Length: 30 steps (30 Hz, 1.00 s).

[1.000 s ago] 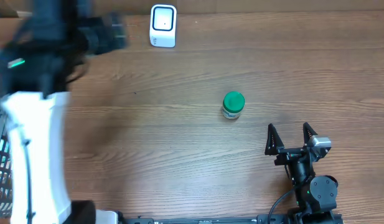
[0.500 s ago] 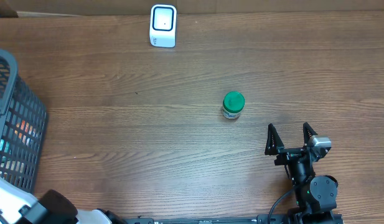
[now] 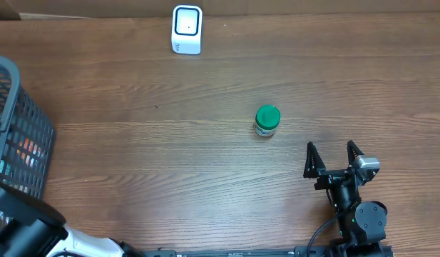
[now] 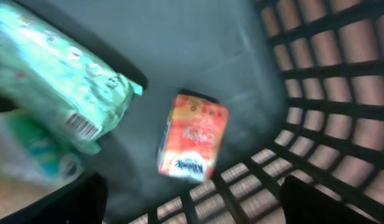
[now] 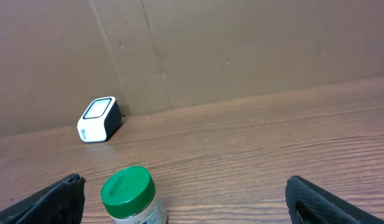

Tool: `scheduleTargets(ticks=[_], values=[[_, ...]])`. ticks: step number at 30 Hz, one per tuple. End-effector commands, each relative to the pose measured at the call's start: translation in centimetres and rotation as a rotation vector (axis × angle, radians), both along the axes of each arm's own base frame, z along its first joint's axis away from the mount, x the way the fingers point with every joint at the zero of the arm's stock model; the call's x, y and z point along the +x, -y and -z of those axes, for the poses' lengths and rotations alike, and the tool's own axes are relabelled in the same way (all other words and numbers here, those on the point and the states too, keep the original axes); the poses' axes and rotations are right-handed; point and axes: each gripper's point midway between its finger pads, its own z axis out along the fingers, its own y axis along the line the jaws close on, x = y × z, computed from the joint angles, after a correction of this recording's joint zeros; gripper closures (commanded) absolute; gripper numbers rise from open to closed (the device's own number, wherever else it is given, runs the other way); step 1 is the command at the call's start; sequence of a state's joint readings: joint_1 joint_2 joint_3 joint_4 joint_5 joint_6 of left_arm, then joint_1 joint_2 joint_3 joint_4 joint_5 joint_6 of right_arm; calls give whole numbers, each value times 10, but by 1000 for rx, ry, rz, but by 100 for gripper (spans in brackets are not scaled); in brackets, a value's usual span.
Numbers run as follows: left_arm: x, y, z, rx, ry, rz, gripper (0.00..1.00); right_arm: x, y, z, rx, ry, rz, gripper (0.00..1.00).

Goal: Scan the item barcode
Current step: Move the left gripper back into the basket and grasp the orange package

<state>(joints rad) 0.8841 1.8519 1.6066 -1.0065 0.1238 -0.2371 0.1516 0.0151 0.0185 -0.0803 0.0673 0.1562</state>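
Blurry orange packet (image 4: 193, 135) and green pouch (image 4: 61, 74) inside basket (image 4: 341, 124)

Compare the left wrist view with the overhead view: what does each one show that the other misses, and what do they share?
Left wrist only: the inside of the basket up close, though blurred, with an orange tissue pack on its floor and a green packet with a barcode on its end.

Overhead only: the white scanner at the far edge, the green-lidded jar standing alone, and the right gripper, jaws spread, apart from the jar.

Both: the dark mesh basket. Overhead gives only a glimpse of orange through its wall.
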Motion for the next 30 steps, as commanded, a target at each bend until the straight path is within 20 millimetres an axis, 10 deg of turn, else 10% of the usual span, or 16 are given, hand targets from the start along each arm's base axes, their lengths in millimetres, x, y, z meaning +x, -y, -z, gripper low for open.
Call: scheduleTargets(ticks=[1, 15, 24, 30], values=[[3, 6, 33, -46, -26, 68, 15, 0, 0, 4, -5, -3, 1, 0], [13, 15, 118, -152, -131, 149, 43, 0, 0, 4, -5, -3, 1, 0], [19, 11, 105, -139, -121, 154, 78, 0, 0, 4, -5, -3, 1, 0], [33, -5, 50, -84, -76, 145, 93, 0, 0, 4, -5, -3, 1, 0]])
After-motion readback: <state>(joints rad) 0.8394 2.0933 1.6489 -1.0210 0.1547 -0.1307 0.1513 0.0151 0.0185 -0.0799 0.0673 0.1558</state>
